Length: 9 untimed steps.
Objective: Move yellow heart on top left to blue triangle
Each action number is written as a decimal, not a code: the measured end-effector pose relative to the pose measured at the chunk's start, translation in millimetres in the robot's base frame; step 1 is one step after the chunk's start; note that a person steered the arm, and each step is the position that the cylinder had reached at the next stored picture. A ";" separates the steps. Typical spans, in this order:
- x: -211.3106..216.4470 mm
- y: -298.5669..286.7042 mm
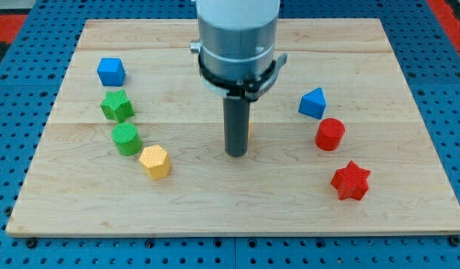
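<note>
My tip (236,154) rests near the middle of the wooden board (215,217). A thin sliver of yellow (249,127) shows at the rod's right edge; the rod hides the rest, so I cannot make out its shape. The blue triangle (313,102) sits to the view's right of the rod, well apart from it. A yellow hexagon (154,161) lies to the view's left of my tip, slightly lower.
A blue cube (110,71), a green star (116,105) and a green cylinder (126,139) run down the view's left side. A red cylinder (330,134) sits just below the blue triangle, and a red star (351,181) lies below that.
</note>
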State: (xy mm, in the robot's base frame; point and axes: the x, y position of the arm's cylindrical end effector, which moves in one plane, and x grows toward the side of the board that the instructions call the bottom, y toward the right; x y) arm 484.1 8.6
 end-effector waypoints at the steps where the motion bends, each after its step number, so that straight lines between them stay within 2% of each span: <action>1: -47.7 -1.3; 2: -97.4 -4.7; 3: -94.9 -43.3; 4: -126.6 -60.0; 5: -136.2 6.3; 6: -102.0 61.0; 7: -106.0 42.5; 9: -128.5 64.4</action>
State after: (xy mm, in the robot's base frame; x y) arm 355.6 73.0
